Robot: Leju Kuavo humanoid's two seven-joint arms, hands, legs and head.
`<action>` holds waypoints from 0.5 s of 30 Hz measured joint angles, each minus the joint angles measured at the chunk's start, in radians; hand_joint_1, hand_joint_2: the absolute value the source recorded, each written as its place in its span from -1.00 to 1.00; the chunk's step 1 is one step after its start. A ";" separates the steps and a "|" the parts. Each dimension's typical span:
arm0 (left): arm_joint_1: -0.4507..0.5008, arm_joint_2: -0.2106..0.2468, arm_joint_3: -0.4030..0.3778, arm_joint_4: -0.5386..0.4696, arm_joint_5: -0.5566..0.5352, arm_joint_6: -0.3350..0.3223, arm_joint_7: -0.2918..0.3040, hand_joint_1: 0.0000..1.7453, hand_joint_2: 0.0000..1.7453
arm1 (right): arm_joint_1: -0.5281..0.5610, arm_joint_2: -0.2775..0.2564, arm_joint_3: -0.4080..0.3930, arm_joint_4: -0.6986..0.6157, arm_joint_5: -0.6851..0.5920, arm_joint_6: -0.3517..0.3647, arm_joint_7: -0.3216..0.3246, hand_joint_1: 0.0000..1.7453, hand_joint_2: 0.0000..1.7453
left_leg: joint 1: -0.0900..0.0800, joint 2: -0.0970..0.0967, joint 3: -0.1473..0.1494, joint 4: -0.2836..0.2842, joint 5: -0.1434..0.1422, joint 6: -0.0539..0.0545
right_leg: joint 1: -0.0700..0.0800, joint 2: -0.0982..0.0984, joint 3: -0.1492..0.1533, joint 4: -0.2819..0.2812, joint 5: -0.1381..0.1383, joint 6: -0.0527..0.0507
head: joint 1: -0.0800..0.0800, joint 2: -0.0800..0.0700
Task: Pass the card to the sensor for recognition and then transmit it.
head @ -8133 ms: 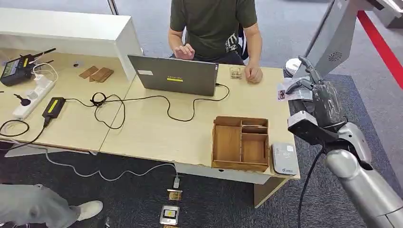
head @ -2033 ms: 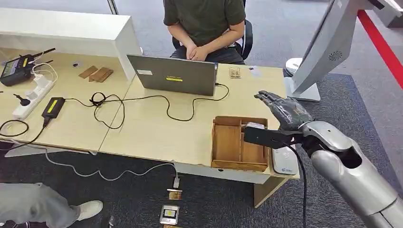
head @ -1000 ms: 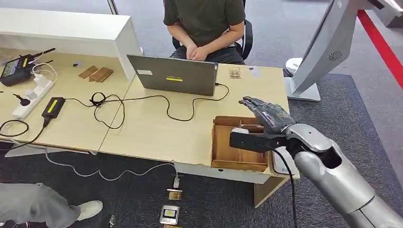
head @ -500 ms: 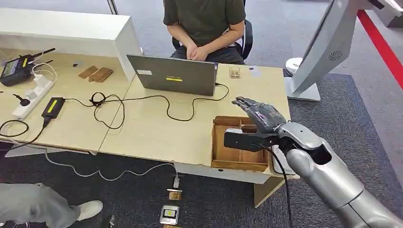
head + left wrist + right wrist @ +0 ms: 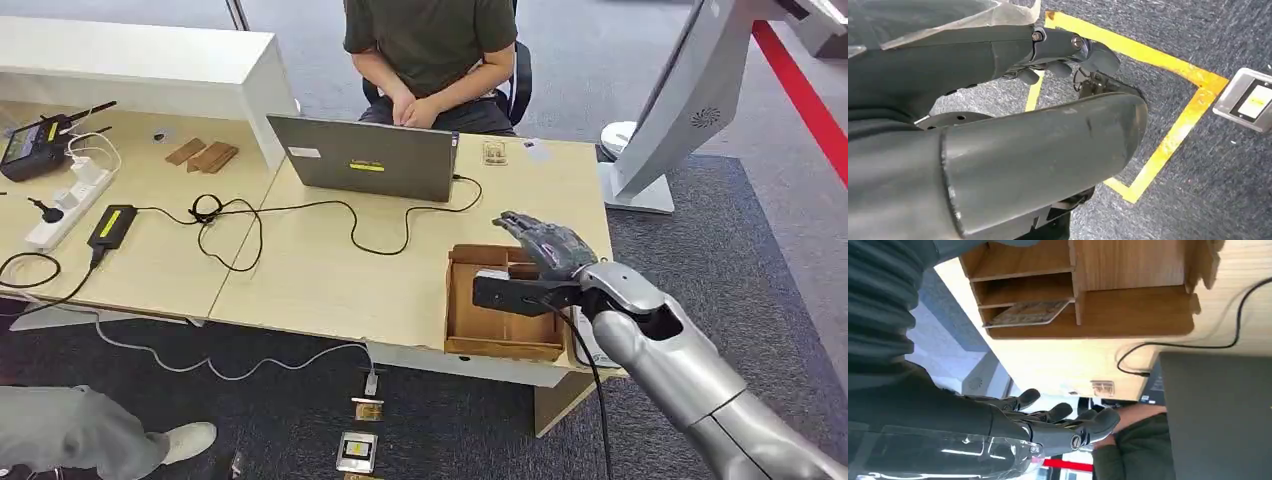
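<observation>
My right hand (image 5: pixel 545 245) hovers over the far right corner of the wooden tray (image 5: pixel 490 325), fingers stretched out and holding nothing. In the right wrist view the same hand (image 5: pixel 1048 422) is spread above the desk, and a card (image 5: pixel 1028 312) leans tilted in a small compartment of the tray (image 5: pixel 1133 310). The grey card sensor (image 5: pixel 580 345) sits at the tray's right side, mostly hidden by my forearm. My left hand (image 5: pixel 1063 47) hangs over the carpet with nothing in it.
A person (image 5: pixel 430 40) sits behind the desk with hands together, behind a laptop (image 5: pixel 365 160). Small cards (image 5: pixel 495 153) lie near them. Cables (image 5: pixel 300 215) cross the desk. A white kiosk (image 5: pixel 690 90) stands to the right. Yellow floor tape (image 5: pixel 1168 145) runs beneath my left hand.
Earlier my right hand held a card raised at the right; it now holds nothing, and has come down and left over the tray. The person's hands have drawn back.
</observation>
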 joint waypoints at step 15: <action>0.000 0.006 0.000 0.000 -0.002 -0.006 -0.002 -1.00 -1.00 | -0.026 0.026 0.002 0.104 0.014 -0.043 -0.016 -1.00 1.00 | 0.000 0.000 0.000 0.000 0.000 0.000 | 0.000 0.000 0.000 0.000 0.000 0.000 | 0.000 0.000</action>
